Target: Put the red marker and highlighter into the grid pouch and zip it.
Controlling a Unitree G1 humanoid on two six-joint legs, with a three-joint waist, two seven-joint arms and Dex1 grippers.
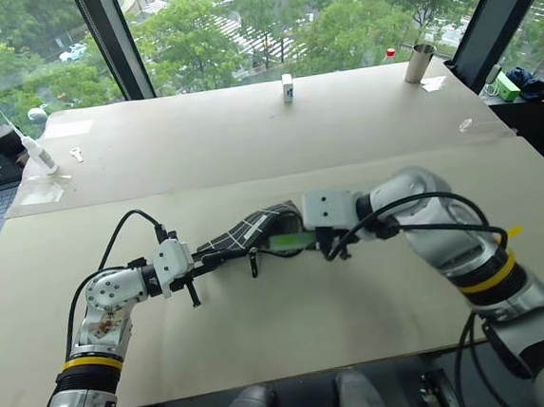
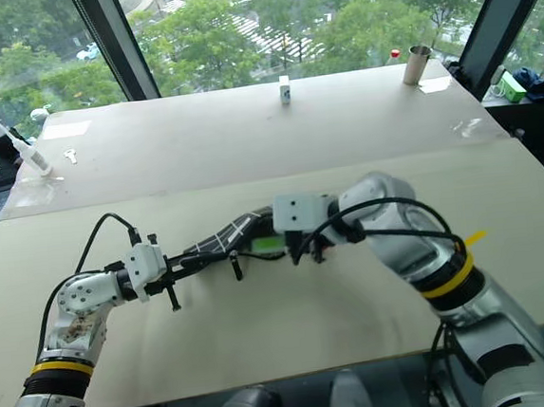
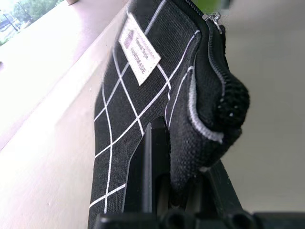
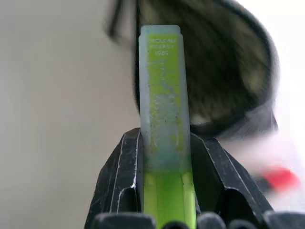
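Left gripper (image 1: pixel 201 260) jaws clamped on grid pouch (image 1: pixel 246 230) end, holding it above the table (image 1: pixel 292 325). At its 3 o'clock, right gripper (image 4: pixel 164 143) jaws pinch highlighter (image 4: pixel 162 90) at pouch mouth. Red marker (image 4: pixel 281 177) blurred beside.

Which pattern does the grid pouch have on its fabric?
The grid pouch is black with thin white grid lines and a small white label; the left wrist view shows it best.

The grid pouch (image 3: pixel 157 95) is cut off by the frame edge in the left wrist view; its label text reads in part 'HANDMADE'. A blurred red object (image 4: pixel 281 177) lies beside the pouch's dark, out-of-focus opening; identity undeterminable.
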